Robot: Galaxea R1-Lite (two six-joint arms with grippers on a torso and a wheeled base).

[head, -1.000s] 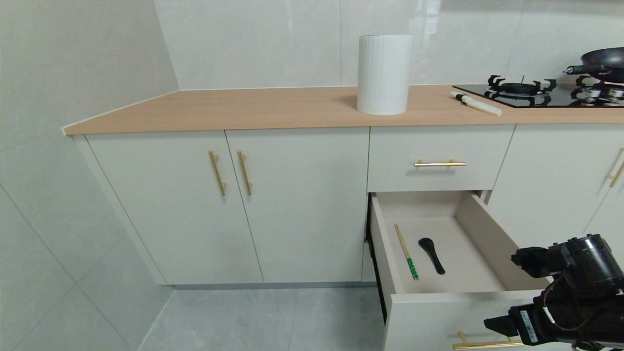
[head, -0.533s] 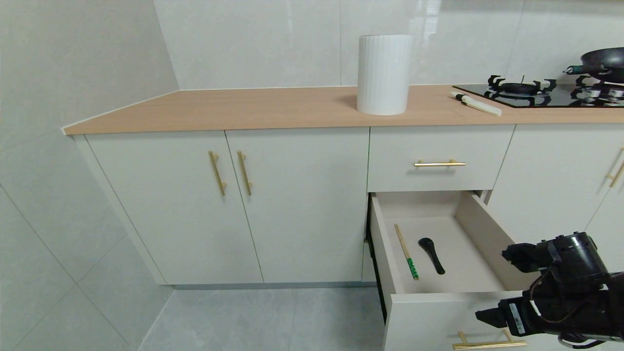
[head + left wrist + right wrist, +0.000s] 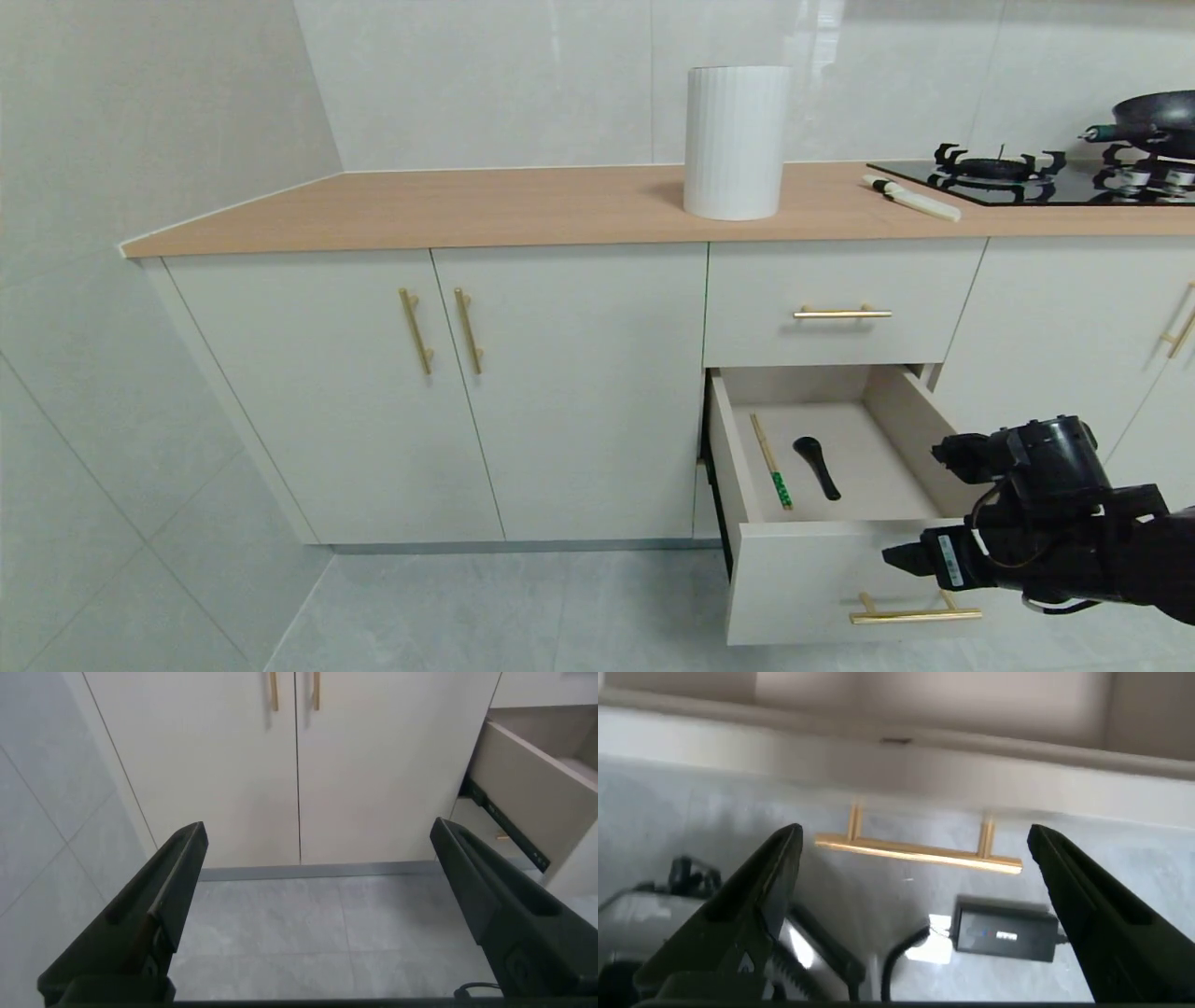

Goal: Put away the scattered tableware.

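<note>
The lower drawer [image 3: 812, 583] stands partly open in the head view. On its floor lie a pair of chopsticks with green ends [image 3: 771, 462] and a black spoon [image 3: 816, 467], side by side. My right gripper [image 3: 934, 569] is open, right at the drawer front just above its gold handle [image 3: 915, 614]. From the right wrist, that handle [image 3: 920, 852] runs across between the spread fingers of the right gripper [image 3: 915, 840]. My left gripper [image 3: 318, 835] is open and holds nothing, low over the floor, facing the double cabinet doors [image 3: 294, 756].
On the wooden counter stand a white ribbed canister [image 3: 734, 142] and a knife [image 3: 910, 198], with a gas hob [image 3: 1036, 177] and a dark pan [image 3: 1158, 117] at the far right. The upper drawer [image 3: 840, 303] is closed. Grey floor tiles [image 3: 420, 607] lie free at the left.
The drawer has slid partway back into the cabinet, taking the chopsticks and spoon with it. My right arm has moved forward along with the drawer front.
</note>
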